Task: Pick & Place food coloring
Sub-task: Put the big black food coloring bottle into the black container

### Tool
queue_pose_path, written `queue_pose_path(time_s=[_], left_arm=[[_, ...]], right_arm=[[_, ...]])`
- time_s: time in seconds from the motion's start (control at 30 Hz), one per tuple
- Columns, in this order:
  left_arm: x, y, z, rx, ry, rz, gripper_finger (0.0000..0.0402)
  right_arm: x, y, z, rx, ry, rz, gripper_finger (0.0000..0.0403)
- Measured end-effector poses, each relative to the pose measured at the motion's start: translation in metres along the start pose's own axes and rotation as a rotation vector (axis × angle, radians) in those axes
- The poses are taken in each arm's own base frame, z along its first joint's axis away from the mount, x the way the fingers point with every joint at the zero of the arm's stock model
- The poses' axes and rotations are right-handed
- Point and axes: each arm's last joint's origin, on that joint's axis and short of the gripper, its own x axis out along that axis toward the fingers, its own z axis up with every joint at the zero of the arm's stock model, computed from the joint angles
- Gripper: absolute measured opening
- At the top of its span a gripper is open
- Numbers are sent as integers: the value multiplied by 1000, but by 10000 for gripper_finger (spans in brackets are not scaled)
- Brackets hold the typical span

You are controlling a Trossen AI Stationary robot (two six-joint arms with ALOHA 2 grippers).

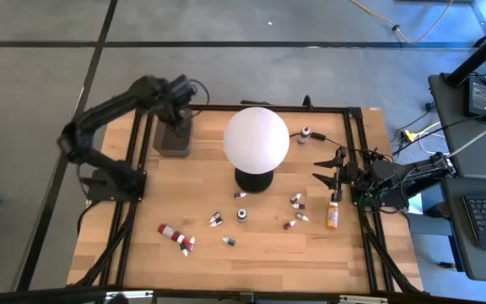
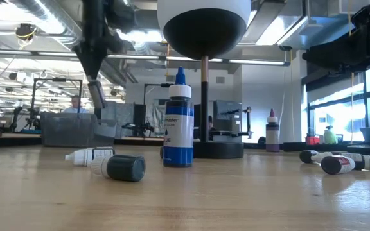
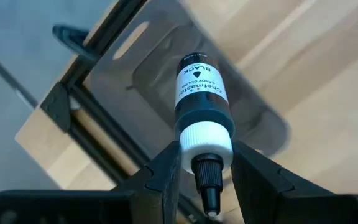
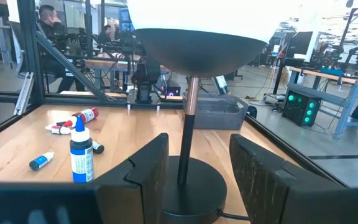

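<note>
**Left gripper holds a black dropper bottle above the grey tray**

The pale wooden table point(image 1: 260, 253) fills the high view, and at its middle stands the big white globe lamp point(image 1: 256, 138) on a black round base. The low view shows the lamp's dark underside and thin stem, while the right wrist view looks straight at that stem between its own fingers.

The dark grey rectangular plastic tray point(image 1: 174, 135) sits at the table's far left side. The left gripper point(image 3: 207, 174) hangs over it. The left wrist view shows its grip: the two dark fingers are clamped on the white collar of a small black-labelled dropper bottle point(image 3: 202, 102), nozzle toward the camera, with the tray behind it.

The right gripper point(image 1: 317, 171) rests at the table's right edge, its fingers spread with nothing between them, near the taller orange bottle point(image 1: 332, 214).

The remaining food coloring bottles lie scattered mostly on the near half of the table. The low view reveals an upright blue bottle point(image 2: 178, 122) and a dark-capped one on its side point(image 2: 117, 167); from above these are only small specks.
</note>
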Motion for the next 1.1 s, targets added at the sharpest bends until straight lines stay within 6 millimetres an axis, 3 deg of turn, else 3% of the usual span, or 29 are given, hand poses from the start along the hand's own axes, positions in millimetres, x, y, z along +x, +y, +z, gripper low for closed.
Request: queue_pose_path(time_s=[0.2, 0.47, 0.8, 1.1], left_arm=[[33, 41, 32, -61, 181, 2, 113], [81, 76, 46, -160, 326, -49, 117], [116, 79, 56, -156, 426, -49, 137], [119, 81, 57, -123, 430, 33, 146]], right_arm=[[0, 0, 0, 0, 0, 0, 173], [0, 0, 0, -3, 0, 0, 173], [0, 0, 0, -24, 0, 0, 173], [0, 0, 0, -23, 0, 0, 173]])
